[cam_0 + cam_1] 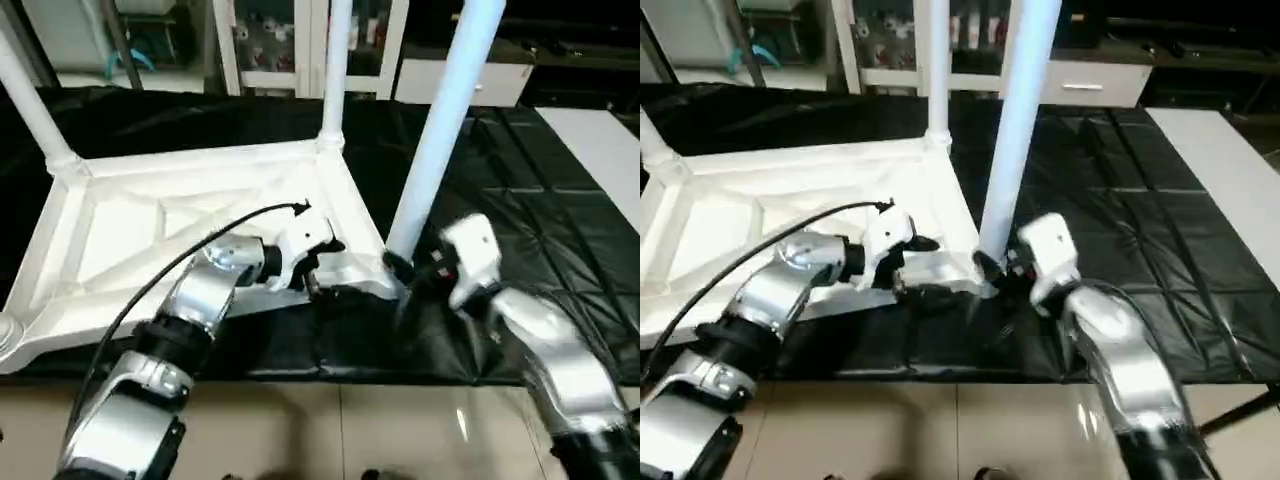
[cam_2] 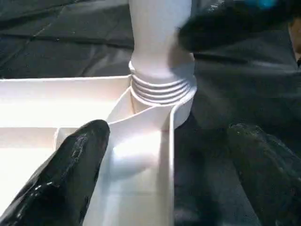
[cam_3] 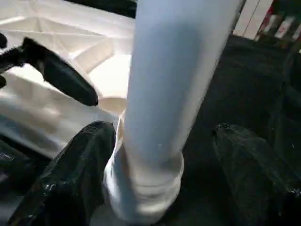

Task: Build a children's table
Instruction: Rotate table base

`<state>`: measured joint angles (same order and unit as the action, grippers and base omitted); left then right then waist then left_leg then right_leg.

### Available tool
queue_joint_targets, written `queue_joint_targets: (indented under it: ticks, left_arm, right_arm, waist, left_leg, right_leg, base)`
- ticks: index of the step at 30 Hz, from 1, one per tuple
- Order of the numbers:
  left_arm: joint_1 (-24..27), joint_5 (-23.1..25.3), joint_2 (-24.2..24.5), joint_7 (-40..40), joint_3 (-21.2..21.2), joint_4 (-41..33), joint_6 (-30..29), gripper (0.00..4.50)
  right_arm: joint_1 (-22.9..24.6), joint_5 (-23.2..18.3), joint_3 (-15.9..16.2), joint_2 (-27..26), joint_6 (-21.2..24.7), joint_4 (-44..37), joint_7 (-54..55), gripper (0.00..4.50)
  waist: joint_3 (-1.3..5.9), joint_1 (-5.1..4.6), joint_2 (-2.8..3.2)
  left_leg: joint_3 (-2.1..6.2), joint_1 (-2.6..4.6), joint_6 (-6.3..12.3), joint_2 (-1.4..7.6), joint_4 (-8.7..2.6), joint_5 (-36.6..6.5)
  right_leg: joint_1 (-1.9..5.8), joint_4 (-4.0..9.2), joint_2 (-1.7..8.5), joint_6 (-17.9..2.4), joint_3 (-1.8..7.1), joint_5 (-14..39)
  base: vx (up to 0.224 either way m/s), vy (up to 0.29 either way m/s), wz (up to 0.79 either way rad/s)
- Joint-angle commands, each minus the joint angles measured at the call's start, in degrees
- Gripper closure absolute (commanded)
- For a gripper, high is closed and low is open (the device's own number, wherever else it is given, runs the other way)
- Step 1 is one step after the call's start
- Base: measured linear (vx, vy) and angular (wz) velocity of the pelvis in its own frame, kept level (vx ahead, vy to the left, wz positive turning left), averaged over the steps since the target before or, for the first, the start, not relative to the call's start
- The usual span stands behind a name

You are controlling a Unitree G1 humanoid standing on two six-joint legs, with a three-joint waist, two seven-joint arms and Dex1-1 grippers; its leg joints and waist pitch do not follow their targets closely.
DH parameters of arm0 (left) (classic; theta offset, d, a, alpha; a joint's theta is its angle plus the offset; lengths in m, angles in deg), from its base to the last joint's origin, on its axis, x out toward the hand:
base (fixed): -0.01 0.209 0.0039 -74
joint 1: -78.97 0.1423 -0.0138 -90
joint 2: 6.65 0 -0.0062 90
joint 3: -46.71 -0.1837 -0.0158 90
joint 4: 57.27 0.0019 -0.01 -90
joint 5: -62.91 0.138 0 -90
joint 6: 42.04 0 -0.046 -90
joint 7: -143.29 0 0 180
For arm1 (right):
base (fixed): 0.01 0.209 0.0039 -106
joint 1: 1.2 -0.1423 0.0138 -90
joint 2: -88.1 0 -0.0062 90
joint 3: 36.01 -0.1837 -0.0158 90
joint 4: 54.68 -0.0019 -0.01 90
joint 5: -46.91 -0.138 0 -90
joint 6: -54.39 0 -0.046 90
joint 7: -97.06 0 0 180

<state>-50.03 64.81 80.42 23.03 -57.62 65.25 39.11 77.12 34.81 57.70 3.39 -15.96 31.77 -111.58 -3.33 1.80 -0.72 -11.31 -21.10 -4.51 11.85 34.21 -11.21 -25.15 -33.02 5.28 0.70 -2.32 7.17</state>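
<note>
White plastic is the material of the whole children's table, and most of it looks assembled already. The table top point(image 1: 190, 235) lies upside down on a black quilted sheet point(image 1: 530, 190) spread on a work table, so its ribbed underside and raised rim face up. Four legs stand upright in its corner sockets: one at the far left corner point(image 1: 35, 110), one at the far right corner point(image 1: 335, 70), one at the near right corner point(image 1: 445, 120), and one at the near left corner. The near left socket point(image 1: 8, 335) has a leg's base in it, so in my judgement no leg is left to fit; I cannot see another leg lying anywhere.

The near right leg is the one in work. In the left wrist view several thread rings point(image 2: 162, 89) are visible above the socket, so I judge this leg is not screwed fully down.

The right claw point(image 1: 415, 268) stands with its two black fingers point(image 3: 80, 174) on both sides of the base of this leg, quite wide; whether they press it or stand just beside it I cannot tell. The left claw point(image 1: 320, 262) is wide open and holds nothing; its fingers point(image 2: 70, 174) straddle the rim of the top next to the same corner.

The legs are long, smooth tubes, slightly tapered, and the top shows diagonal ribs.
</note>
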Motion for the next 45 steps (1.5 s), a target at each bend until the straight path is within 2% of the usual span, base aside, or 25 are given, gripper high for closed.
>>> queue_joint_targets:
  ticks: [1, 2, 4, 6, 7, 8, 9, 11, 18, 19, 20, 21, 22, 27, 28, 30, 31, 32, 35, 38, 42, 43, 45]
  left_arm:
    - [0.09, -0.66, -0.86, -0.26, 0.58, 0.12, -0.41, 0.05]
    - [0.06, -0.64, -0.93, -0.42, 0.60, 0.24, -0.42, 0.05]
    - [-0.53, 0.09, -1.71, -2.46, 0.61, 2.41, -1.03, 0.05]
    - [-0.64, 0.49, -1.62, -2.81, 0.30, 2.80, -1.14, 0.05]
    - [-0.87, 1.24, -1.57, -4.19, -0.04, 3.31, -2.28, 0.20]
    - [-1.06, 1.53, -1.70, -5.67, 0.09, 3.57, -4.38, 0.20]
    - [-1.13, 1.82, -1.65, -6.50, 0.05, 3.60, -5.41, 0.20]
    - [-0.85, 2.24, -1.03, -6.03, -0.63, 2.99, -6.54, 0.47]
    - [0.92, 1.93, 0.87, -4.91, -0.95, -1.96, -12.60, 0.90]
    - [1.05, 1.98, 1.03, -4.74, -1.15, -2.36, -12.38, 0.97]
    - [1.23, 2.08, 1.25, -4.52, -1.54, -2.93, -12.42, 1.03]
    - [1.42, 2.47, 1.57, -4.16, -2.16, -3.40, -11.68, 1.03]
    - [1.56, 2.81, 1.79, -3.97, -2.62, -3.73, -11.01, 1.29]
    - [2.48, 3.76, 2.70, -2.60, -4.64, -5.79, -10.53, 1.43]
    - [2.73, 3.71, 2.80, -2.28, -5.03, -6.29, -10.95, 1.72]
    - [2.97, 3.76, 2.76, -2.33, -5.36, -6.56, -11.13, 1.80]
    - [2.98, 3.85, 2.73, -2.43, -5.54, -6.43, -11.10, 1.86]
    - [2.93, 3.95, 2.72, -2.60, -5.71, -6.13, -10.92, 2.12]
    - [2.75, 4.15, 2.61, -2.80, -6.01, -5.19, -10.44, 2.27]
    - [2.57, 3.31, 2.13, -2.40, -5.74, -4.22, -10.92, 2.61]
    - [2.38, 2.84, 1.95, -0.92, -6.10, -3.11, -11.28, 2.74]
    - [2.37, 2.87, 1.93, -0.81, -6.20, -2.91, -11.17, 3.03]
    - [2.29, 2.71, 1.84, -0.20, -6.37, -2.47, -11.13, 3.12]
  right_arm:
    - [0.86, -1.41, -2.17, 1.64, 1.85, -3.29, -0.99, 0.79]
    - [0.96, -1.45, -2.22, 1.75, 1.93, -3.41, -1.07, 0.79]
    - [2.42, -1.87, -2.83, 3.50, 3.22, -4.96, -2.40, 0.79]
    - [2.71, -1.89, -2.84, 3.91, 3.50, -5.31, -2.71, 0.79]
    - [3.31, -2.15, -2.94, 4.82, 4.16, -6.13, -3.34, 0.79]
    - [3.78, -2.37, -3.07, 5.64, 4.85, -6.85, -3.71, 0.79]
    - [4.08, -2.46, -3.18, 6.20, 5.33, -7.34, -3.96, 0.79]
    - [4.43, -2.62, -3.35, 6.88, 6.17, -8.02, -4.38, 0.79]
    - [4.40, -2.69, -3.85, 8.77, 8.08, -8.19, -5.43, 0.79]
    - [4.29, -2.70, -3.79, 8.77, 8.17, -8.16, -5.42, 0.79]
    - [4.22, -2.76, -3.68, 8.87, 8.33, -8.22, -5.37, 0.79]
    - [4.09, -2.74, -3.56, 8.91, 8.42, -8.18, -5.32, 0.79]
    - [3.92, -2.73, -3.47, 8.90, 8.50, -8.06, -5.27, 0.79]
    - [3.30, -2.33, -3.54, 8.74, 8.93, -7.65, -5.05, 0.79]
    - [3.20, -2.31, -3.68, 8.59, 9.09, -7.56, -4.87, 0.79]
    - [3.15, -2.38, -3.94, 8.20, 9.22, -7.44, -4.62, 0.79]
    - [3.15, -2.47, -4.02, 8.01, 9.20, -7.41, -4.57, 0.79]
    - [3.13, -2.60, -4.19, 7.66, 9.08, -7.35, -4.33, 0.79]
    - [3.08, -2.87, -4.59, 6.87, 8.77, -7.24, -3.71, 0.79]
    - [2.98, -3.42, -5.03, 6.21, 8.66, -6.95, -3.59, 0.79]
    - [2.92, -3.22, -5.20, 6.06, 8.47, -6.51, -3.30, 0.79]
    - [2.93, -2.70, -4.89, 6.31, 8.29, -6.37, -3.28, 0.79]
    - [3.12, -2.47, -4.45, 6.66, 8.57, -6.40, -3.82, 0.79]
  waist:
    - [3.49, 0.04, -0.59]
    - [3.52, 0.02, -0.61]
    - [3.35, -0.10, -0.06]
    - [3.38, -0.13, -0.39]
    - [3.39, -0.24, -0.44]
    - [3.40, -0.24, -0.03]
    - [3.35, -0.36, -0.24]
    - [3.31, -0.29, -0.32]
    - [3.16, -0.30, -0.17]
    - [3.14, -0.34, -0.59]
    - [3.14, -0.23, -0.39]
    - [3.16, -0.22, -0.48]
    - [3.17, -0.18, -0.40]
    - [3.21, -0.24, -0.38]
    - [3.20, -0.24, -0.33]
    - [3.18, -0.24, -0.22]
    - [3.22, -0.26, -0.32]
    - [3.25, -0.22, -0.22]
    - [3.30, -0.27, -0.22]
    - [3.31, -0.25, -0.21]
    - [3.39, -0.19, -0.15]
    - [3.44, -0.19, -0.10]
    - [3.48, -0.22, -0.13]
  left_leg:
    - [0.25, 0.22, 3.42, 0.63, -4.39, -14.41]
    - [0.25, 0.23, 3.46, 0.61, -4.39, -14.53]
    - [0.27, 0.37, 2.99, 0.58, -4.44, -15.84]
    - [0.31, 0.18, 2.93, 0.46, -4.43, -16.28]
    - [0.42, 0.03, 2.95, 0.43, -4.48, -16.22]
    - [0.46, 0.12, 2.78, 0.50, -4.50, -16.24]
    - [0.40, 0.29, 2.85, 0.61, -4.44, -16.45]
    - [0.37, 0.11, 3.20, 0.44, -4.41, -15.87]
    - [0.42, 0.22, 3.10, 0.62, -4.50, -16.03]
    - [0.37, 0.18, 3.16, 0.54, -4.45, -16.23]
    - [0.46, 0.23, 3.10, 0.61, -4.51, -16.21]
    - [0.47, 0.16, 3.12, 0.64, -4.52, -15.89]
    - [0.50, 0.15, 3.12, 0.66, -4.55, -15.85]
    - [0.47, 0.16, 2.85, 0.71, -4.56, -15.61]
    - [0.45, 0.17, 2.81, 0.69, -4.56, -15.63]
    - [0.47, 0.20, 2.62, 0.67, -4.60, -15.90]
    - [0.44, 0.16, 2.55, 0.63, -4.55, -15.92]
    - [0.44, 0.19, 2.51, 0.61, -4.55, -15.90]
    - [0.47, 0.18, 2.39, 0.62, -4.57, -15.81]
    - [0.45, 0.21, 2.27, 0.60, -4.58, -16.01]
    - [0.46, 0.21, 2.28, 0.56, -4.56, -16.07]
    - [0.46, 0.27, 2.17, 0.55, -4.56, -16.06]
    - [0.46, 0.23, 2.15, 0.57, -4.54, -15.92]
  right_leg:
    - [3.27, 3.84, 1.44, -10.09, 1.36, 20.03]
    - [3.25, 3.90, 1.42, -9.95, 1.34, 20.22]
    - [3.07, 4.11, 1.29, -9.73, 1.30, 20.73]
    - [3.22, 4.24, 1.36, -9.21, 1.25, 21.71]
    - [3.28, 4.24, 1.38, -8.92, 1.20, 22.24]
    - [3.27, 4.17, 1.41, -8.97, 1.21, 22.00]
    - [3.12, 4.24, 1.25, -9.15, 1.22, 21.50]
    - [3.20, 4.28, 1.24, -9.14, 1.20, 21.55]
    - [3.04, 4.27, 1.37, -9.87, 1.22, 21.78]
    - [3.01, 4.39, 1.32, -9.54, 1.17, 22.53]
    - [3.02, 4.32, 1.42, -9.54, 1.19, 22.75]
    - [3.03, 4.28, 1.43, -9.42, 1.21, 22.73]
    - [3.00, 4.35, 1.45, -9.19, 1.23, 22.86]
    - [2.99, 4.24, 1.46, -9.16, 1.28, 22.26]
    - [2.98, 4.24, 1.45, -9.21, 1.28, 22.22]
    - [2.96, 4.28, 1.45, -9.12, 1.26, 22.62]
    - [2.99, 4.31, 1.43, -9.00, 1.26, 22.60]
    - [2.98, 4.29, 1.44, -8.96, 1.27, 22.61]
    - [2.98, 4.25, 1.39, -9.12, 1.24, 22.02]
    - [3.02, 4.26, 1.39, -9.25, 1.25, 21.89]
    - [3.07, 4.28, 1.42, -9.25, 1.24, 22.20]
    - [3.04, 4.30, 1.42, -9.20, 1.24, 22.39]
    - [3.09, 4.24, 1.41, -9.35, 1.25, 21.90]
  base:
    - [0.000, 0.000, 0.00]
    - [0.000, 0.000, 0.00]
    - [0.000, 0.000, 0.00]
    - [0.000, 0.000, 0.00]
    - [0.000, 0.000, 0.00]
    - [0.000, 0.000, 0.00]
    - [0.000, 0.000, 0.00]
    - [0.000, 0.000, 0.00]
    - [0.000, 0.000, 0.00]
    - [0.000, 0.000, 0.00]
    - [0.000, 0.000, 0.00]
    - [0.000, 0.000, 0.00]
    - [0.000, 0.000, 0.00]
    - [0.000, 0.000, 0.00]
    - [0.000, 0.000, 0.00]
    - [0.000, 0.000, 0.00]
    - [0.000, 0.000, 0.00]
    - [0.000, 0.000, 0.00]
    - [0.000, 0.000, 0.00]
    - [0.000, 0.000, 0.00]
    - [0.000, 0.000, 0.00]
    - [0.000, 0.000, 0.00]
    - [0.000, 0.000, 0.00]
